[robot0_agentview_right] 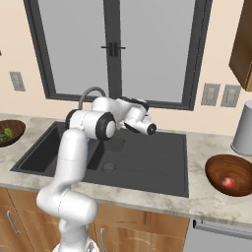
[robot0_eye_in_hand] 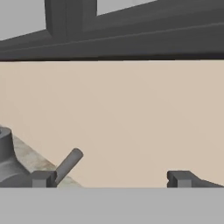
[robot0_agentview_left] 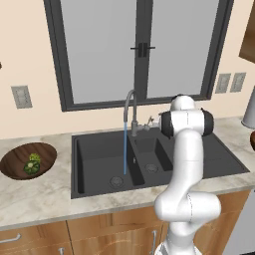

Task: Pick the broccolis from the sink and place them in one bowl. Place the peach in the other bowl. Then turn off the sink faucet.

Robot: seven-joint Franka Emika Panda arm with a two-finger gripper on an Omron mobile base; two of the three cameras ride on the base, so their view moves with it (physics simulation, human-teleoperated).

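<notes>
Behind the matte black double-basin sink [robot0_agentview_left: 99,164], the two-finger gripper [robot0_eye_in_hand: 111,178] is held with fingers spread wide and empty beside the grey lever handle [robot0_eye_in_hand: 68,165] of the tall grey gooseneck faucet [robot0_agentview_left: 130,112] (water running). Green broccoli florets [robot0_agentview_left: 33,163] are seen in the left brown wooden bowl [robot0_agentview_left: 15,162]; the red-orange peach [robot0_agentview_right: 227,182] in the right bowl [robot0_agentview_right: 216,167].

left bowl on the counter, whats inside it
The left bowl holds green broccoli, seemingly two pieces bunched together. No peach there; it sits in the other bowl. Whatever lies under the broccoli is covered.
</notes>
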